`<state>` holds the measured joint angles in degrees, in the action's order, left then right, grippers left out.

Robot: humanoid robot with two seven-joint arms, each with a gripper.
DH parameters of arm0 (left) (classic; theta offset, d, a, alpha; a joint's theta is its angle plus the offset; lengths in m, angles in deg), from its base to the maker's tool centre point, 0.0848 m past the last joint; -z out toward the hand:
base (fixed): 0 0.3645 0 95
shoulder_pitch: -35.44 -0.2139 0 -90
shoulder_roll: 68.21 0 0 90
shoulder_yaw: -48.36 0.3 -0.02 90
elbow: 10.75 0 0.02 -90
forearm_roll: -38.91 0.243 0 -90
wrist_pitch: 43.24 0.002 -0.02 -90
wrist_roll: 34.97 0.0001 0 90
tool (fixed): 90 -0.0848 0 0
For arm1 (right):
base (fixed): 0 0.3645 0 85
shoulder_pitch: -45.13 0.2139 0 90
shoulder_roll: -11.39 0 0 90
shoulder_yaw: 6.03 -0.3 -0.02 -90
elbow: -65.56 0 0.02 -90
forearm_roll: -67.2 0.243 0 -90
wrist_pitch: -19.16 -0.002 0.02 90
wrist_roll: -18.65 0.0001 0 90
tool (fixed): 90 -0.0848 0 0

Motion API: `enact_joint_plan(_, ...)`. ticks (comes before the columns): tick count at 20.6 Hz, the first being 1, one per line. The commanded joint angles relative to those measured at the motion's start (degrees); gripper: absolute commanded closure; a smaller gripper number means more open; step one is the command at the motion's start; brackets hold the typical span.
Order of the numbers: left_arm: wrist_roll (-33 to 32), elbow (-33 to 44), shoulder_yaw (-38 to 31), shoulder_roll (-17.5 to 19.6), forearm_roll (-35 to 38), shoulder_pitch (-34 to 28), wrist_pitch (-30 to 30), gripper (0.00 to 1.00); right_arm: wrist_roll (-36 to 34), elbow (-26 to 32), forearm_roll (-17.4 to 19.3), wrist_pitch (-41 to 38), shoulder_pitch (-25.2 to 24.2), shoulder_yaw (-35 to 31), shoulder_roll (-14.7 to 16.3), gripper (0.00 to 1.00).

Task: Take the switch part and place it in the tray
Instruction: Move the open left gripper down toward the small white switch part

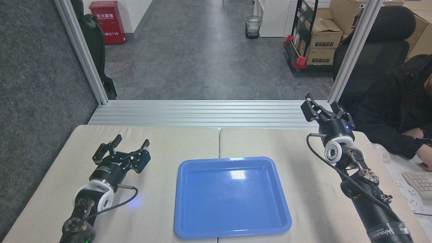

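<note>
The blue tray (233, 199) lies flat in the middle of the beige table with nothing in it. My left gripper (131, 141) hovers over the table's left half, a short way left of the tray's far left corner, with its fingers spread open and nothing between them. The switch part does not show; my left arm covers the spot of table beneath its wrist. My right gripper (322, 104) is held up at the table's far right edge, open and empty, well clear of the tray.
A ribbed aluminium ledge (202, 113) runs along the table's far edge, with frame posts at both back corners. A person in black (395, 108) sits at the right beside a keyboard (420, 182). A seam (219, 141) splits the tabletop.
</note>
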<state>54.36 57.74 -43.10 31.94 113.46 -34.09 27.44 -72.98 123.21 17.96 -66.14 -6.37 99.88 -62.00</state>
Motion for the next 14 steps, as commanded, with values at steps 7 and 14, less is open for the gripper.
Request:
enact_joint_plan(7,2.5,-7.2,-7.9,9.5,4.7,-4.4,-2.4,0.0,0.0,0.0,0.0,0.0,0.0,0.0,0.0,0.01)
enact_joint_plan(14,1.7,-12.0,1.4,8.5,5.0,-5.4,-4.9,0.0,0.0,0.0,0.0,0.0,0.0,0.0,0.0,0.01)
